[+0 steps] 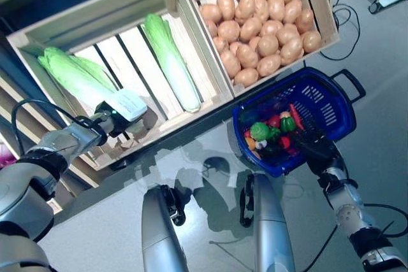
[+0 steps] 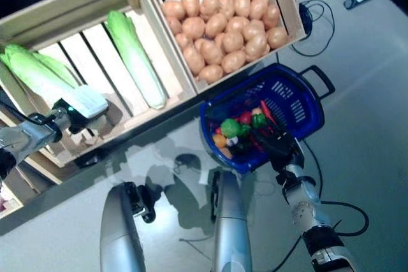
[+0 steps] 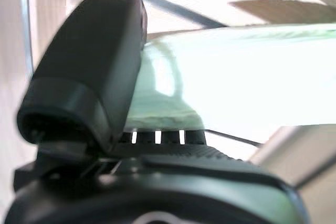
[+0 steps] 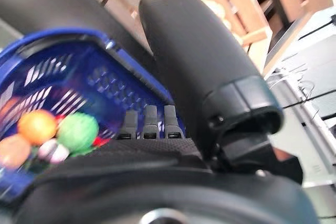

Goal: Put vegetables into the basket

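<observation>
The slatted wooden crate (image 1: 38, 33) is the biggest thing here, and the left hand (image 1: 113, 121) reaches into its near end, with the arm stretched up from the lower left. That hand is clenched on the pale stem end of a napa cabbage (image 1: 76, 78): in its wrist view the thumb (image 3: 92, 72) lies over the top of the pale green stalk and the fingers curl beneath it, so the cabbage is grasped at the butt while its leafy end points away from the hand, up the crate. A second napa cabbage (image 1: 171, 62) lies on the slats just beyond the hand on its inner side, apart from it.

Next to that crate, further from the left hand and above the right one, stands a second crate (image 1: 322, 4) filled with potatoes (image 1: 261, 27).

The right hand (image 1: 312, 146) is open at the blue basket's near rim, with the forearm rising from the lower right. The wrist view shows the thumb (image 4: 202, 77) wide apart from the fingers (image 4: 149, 121), so this hand is not grasping the basket. The basket's black handle (image 1: 350, 81) is folded out on the far side from the hand.

Inside the basket, just beside the hand's fingers, lies a heap of small vegetables (image 1: 271, 132): green, red and orange pieces.
</observation>
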Robot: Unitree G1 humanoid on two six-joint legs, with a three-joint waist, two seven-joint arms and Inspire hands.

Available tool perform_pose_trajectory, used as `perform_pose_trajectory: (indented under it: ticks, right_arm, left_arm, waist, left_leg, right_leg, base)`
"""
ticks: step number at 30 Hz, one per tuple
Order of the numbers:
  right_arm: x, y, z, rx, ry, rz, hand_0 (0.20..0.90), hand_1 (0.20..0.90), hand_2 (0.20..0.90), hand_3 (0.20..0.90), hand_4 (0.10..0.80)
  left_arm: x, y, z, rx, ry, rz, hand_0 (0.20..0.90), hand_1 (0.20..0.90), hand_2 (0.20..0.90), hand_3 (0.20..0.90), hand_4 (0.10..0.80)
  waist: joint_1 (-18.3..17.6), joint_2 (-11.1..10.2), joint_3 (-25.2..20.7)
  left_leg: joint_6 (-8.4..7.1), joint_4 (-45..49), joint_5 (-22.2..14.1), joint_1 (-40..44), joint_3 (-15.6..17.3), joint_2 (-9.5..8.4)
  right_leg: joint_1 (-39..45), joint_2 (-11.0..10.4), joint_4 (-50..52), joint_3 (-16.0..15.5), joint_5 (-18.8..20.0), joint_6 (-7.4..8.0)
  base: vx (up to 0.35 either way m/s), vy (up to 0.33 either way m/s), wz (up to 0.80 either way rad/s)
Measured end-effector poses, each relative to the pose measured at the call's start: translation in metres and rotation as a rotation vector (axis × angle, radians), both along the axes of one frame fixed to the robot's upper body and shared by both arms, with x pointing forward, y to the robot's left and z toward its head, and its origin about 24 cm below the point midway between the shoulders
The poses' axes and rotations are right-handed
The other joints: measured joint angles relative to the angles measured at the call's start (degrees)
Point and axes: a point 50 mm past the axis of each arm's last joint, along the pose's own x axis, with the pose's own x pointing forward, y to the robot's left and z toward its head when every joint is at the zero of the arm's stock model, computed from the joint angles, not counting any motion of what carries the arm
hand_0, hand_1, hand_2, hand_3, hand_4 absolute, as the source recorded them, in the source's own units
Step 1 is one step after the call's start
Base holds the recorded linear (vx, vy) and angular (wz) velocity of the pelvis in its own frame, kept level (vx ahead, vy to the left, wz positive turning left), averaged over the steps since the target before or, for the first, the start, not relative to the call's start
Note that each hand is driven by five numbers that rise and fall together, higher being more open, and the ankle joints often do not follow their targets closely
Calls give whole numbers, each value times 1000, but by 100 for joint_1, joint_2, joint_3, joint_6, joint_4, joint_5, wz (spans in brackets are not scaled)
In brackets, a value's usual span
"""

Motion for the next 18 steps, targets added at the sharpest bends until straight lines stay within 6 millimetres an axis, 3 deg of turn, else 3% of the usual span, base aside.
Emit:
perform_pose_trajectory:
  ticks: [7, 11, 18]
  right_arm:
    - [1, 10, 1, -37, -35, 15, 900, 900, 900, 900, 800]
    - [0, 30, 2, -137, -83, 78, 900, 900, 900, 900, 800]
    - [-7, 44, -3, -377, -94, 189, 900, 900, 900, 900, 800]
  left_arm:
    - [-1, -29, 15, -358, -85, -140, 300, 300, 300, 300, 400]
    - [-7, -47, 26, -665, -154, -230, 300, 300, 300, 300, 400]
    - [-19, -73, 0, -1386, -45, -266, 300, 300, 300, 300, 400]
  waist:
    - [8, -12, -13]
    - [93, -10, -45]
    - [210, 47, -449]
  left_leg:
    - [-67, -812, 47, 1109, 136, -104]
    - [-147, -1787, 380, 1866, 251, -209]
    - [-292, -3111, 649, 3271, 353, -276]
  right_leg:
    - [1146, -30, -840, -180, 65, 74]
    - [1786, -7, -1661, -333, 346, 53]
    - [3117, 119, -2960, -619, 690, 100]
  base:
    - [28, -29, 5]
    - [54, -57, -1]
    - [95, -57, -8]
